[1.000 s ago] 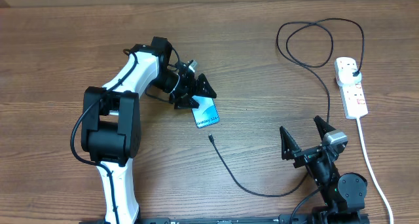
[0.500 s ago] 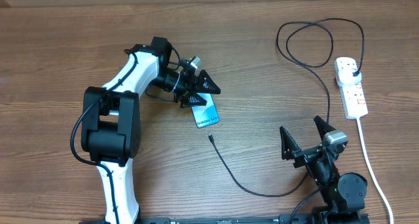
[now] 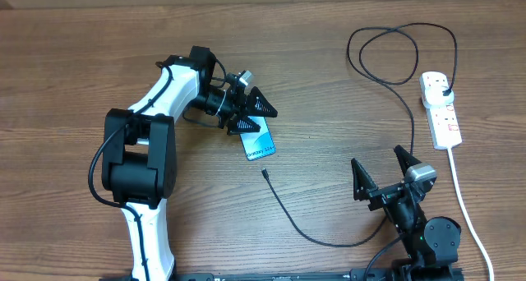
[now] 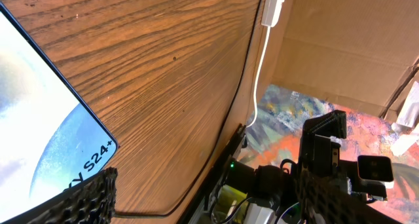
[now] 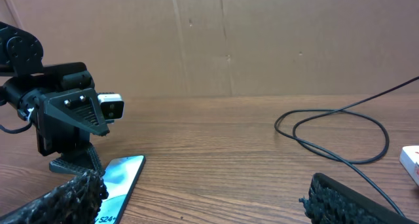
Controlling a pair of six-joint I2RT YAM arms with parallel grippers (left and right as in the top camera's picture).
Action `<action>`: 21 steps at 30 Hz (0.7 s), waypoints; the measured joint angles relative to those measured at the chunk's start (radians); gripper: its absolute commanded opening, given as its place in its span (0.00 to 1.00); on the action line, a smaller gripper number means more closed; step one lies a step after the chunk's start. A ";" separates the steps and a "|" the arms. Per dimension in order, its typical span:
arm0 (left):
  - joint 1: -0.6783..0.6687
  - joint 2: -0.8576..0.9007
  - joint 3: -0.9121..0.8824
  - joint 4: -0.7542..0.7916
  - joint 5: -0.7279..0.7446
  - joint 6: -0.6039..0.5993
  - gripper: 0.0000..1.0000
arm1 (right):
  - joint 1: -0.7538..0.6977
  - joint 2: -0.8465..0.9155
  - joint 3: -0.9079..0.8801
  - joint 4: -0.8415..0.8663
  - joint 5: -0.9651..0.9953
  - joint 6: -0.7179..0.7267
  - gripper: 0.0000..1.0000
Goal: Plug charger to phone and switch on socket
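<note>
The phone [image 3: 259, 141] lies flat on the table, its light blue screen up; it also shows in the left wrist view [image 4: 39, 126] and the right wrist view [image 5: 121, 175]. My left gripper [image 3: 253, 115] is open and hovers over the phone's far end, one finger above the screen. The charger cable [image 3: 316, 232] runs from its connector tip [image 3: 265, 173], just below the phone, round to a black plug [image 3: 445, 92] in the white socket strip [image 3: 441, 110]. My right gripper [image 3: 382, 172] is open and empty near the front edge.
The cable loops at the back right [image 3: 394, 55]. The socket's thick white cord [image 3: 467, 207] runs down the right side to the front edge. A cardboard wall [image 5: 262, 40] stands behind the table.
My left gripper has moved a little to the right over the phone's far end. The phone, cable and right arm have not moved.
</note>
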 measured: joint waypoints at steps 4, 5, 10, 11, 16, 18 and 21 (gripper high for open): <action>0.000 0.000 0.000 -0.002 0.002 0.000 0.91 | 0.000 0.000 0.000 0.000 0.000 0.000 1.00; 0.000 0.000 0.000 -0.002 0.003 0.000 0.91 | 0.000 0.000 0.000 0.000 0.000 0.000 1.00; 0.000 0.000 0.000 -0.003 0.003 0.000 0.91 | 0.000 0.000 0.000 0.000 0.000 0.000 1.00; 0.000 0.000 0.000 -0.003 0.003 0.000 0.91 | 0.000 0.000 0.000 0.000 0.000 0.000 1.00; 0.000 0.000 0.000 -0.003 0.003 0.000 0.91 | 0.000 0.000 0.000 0.000 0.000 0.000 1.00; 0.000 0.000 0.000 -0.003 0.003 0.000 0.91 | 0.000 0.000 0.000 0.000 0.000 0.000 1.00; 0.000 0.000 0.000 -0.003 0.003 0.000 0.91 | 0.000 0.000 0.000 0.000 0.000 0.000 1.00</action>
